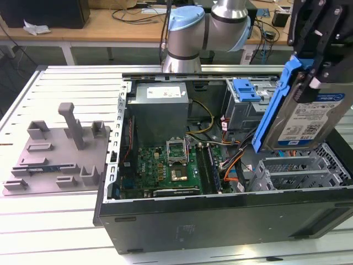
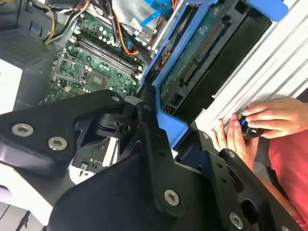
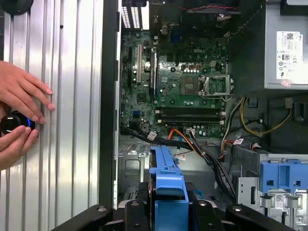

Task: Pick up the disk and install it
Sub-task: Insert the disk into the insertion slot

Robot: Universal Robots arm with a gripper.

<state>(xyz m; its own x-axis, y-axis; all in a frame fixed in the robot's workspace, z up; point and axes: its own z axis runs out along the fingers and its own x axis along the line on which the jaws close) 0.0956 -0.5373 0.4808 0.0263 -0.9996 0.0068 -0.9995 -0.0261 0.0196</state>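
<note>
Above the open computer case (image 1: 220,221), the pincer (image 1: 310,74) grips the disk (image 1: 306,122)

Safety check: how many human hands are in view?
2. One hand and a second hand rest on the slatted table beside the computer case, flanking a small black knob. Others could be hidden.

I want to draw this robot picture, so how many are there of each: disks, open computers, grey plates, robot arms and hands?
Disk: 1
Open computer: 1
Grey plate: 1
Robot arm: 1
Hands: 2
Total: 6
</note>
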